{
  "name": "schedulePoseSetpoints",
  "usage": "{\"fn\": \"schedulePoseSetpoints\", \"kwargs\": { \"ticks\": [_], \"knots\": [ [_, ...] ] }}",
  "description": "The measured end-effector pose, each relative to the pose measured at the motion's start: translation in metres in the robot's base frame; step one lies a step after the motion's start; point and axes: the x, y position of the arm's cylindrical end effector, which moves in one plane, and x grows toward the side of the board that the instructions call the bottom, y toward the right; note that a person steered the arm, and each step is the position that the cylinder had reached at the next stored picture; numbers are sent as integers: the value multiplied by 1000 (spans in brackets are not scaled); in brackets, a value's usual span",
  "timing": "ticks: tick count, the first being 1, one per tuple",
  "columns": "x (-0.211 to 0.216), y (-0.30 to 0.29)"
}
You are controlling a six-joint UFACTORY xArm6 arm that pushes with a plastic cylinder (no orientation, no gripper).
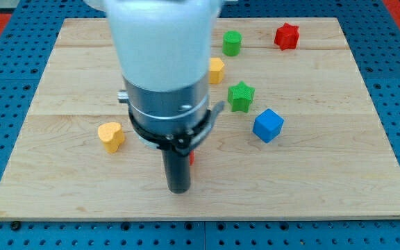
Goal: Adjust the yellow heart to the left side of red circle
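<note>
The yellow heart [110,135] lies on the wooden board [325,173] at the view's left of centre. The red circle [192,157] is almost wholly hidden behind my rod; only a thin red sliver shows at the rod's right edge. My tip [178,189] rests on the board below the arm's body, about a hundred pixels to the right of the heart and well lower, right beside the red sliver. The heart and the tip are apart.
A yellow block [217,69] peeks out at the arm's right edge. A green cylinder [232,43] and a red star [287,36] sit near the view's top. A green star [241,96] and a blue cube [267,126] lie right of centre.
</note>
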Motion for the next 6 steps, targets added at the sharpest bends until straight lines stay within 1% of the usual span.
{"fn": "schedulePoseSetpoints", "kwargs": {
  "ticks": [1, 2, 3, 4, 5, 6],
  "knots": [
    [-33, 0],
    [-47, 9],
    [-25, -29],
    [-31, -125],
    [-57, -135],
    [-60, -102]
  ]
}}
